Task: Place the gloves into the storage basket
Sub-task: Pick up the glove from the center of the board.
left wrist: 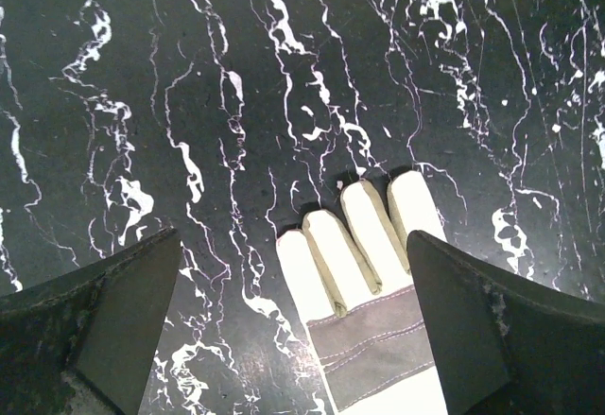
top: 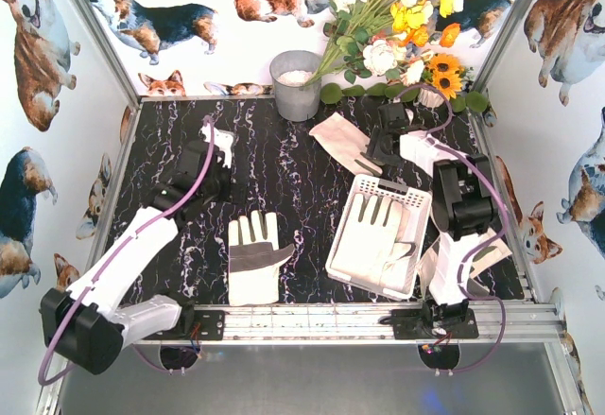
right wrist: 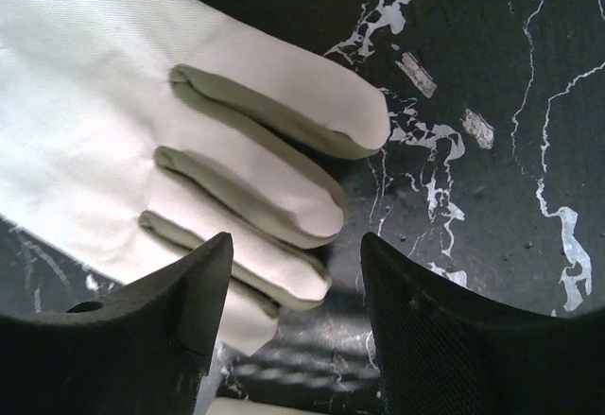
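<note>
While basket (top: pixel 378 184) holds perhaps two gloves (top: pixel 373 240), glove (top: pixel 253 259) beside

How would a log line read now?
left end effector: open, over patched glove | right end effector: open, over white glove | basket: one glove inside

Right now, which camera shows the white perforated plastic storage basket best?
The top external view: the white perforated plastic storage basket shows from above, with a cream fabric glove lying inside. Neither wrist view shows it at all.
</note>
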Robot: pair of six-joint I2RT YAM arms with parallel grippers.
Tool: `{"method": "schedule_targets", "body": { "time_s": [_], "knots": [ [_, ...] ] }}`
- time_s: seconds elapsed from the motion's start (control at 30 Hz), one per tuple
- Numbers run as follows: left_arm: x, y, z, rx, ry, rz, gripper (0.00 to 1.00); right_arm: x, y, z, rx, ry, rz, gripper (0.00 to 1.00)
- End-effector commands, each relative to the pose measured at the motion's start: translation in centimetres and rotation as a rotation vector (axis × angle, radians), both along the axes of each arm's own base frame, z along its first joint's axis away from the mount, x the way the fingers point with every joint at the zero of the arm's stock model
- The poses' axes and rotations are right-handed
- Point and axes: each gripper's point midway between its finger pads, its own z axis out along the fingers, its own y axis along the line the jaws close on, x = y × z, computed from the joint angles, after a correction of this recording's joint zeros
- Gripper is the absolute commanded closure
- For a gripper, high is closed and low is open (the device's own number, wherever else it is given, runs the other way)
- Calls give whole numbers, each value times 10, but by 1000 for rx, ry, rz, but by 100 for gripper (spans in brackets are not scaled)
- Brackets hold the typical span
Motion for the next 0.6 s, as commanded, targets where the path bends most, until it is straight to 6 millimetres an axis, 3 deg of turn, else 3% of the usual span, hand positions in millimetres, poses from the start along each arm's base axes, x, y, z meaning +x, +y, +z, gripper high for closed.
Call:
{"method": "schedule_targets", "body": {
  "time_s": [0.0,0.17,0.43,0.57],
  "knots": [
    [6,-6,-12,15,20,-56,0,20,-11,5,-40,-21,-65,42],
    [10,-9,-21,23,45,-69,0,27,-7,-3,-39,-1,-31,46],
    [9,-8,-32,35,76,-67,0,24,1,-12,-18,27,32,87],
    [9,-11,-31,19,69,-74,0,20,16,5,48,4,104,99]
  ]
}}
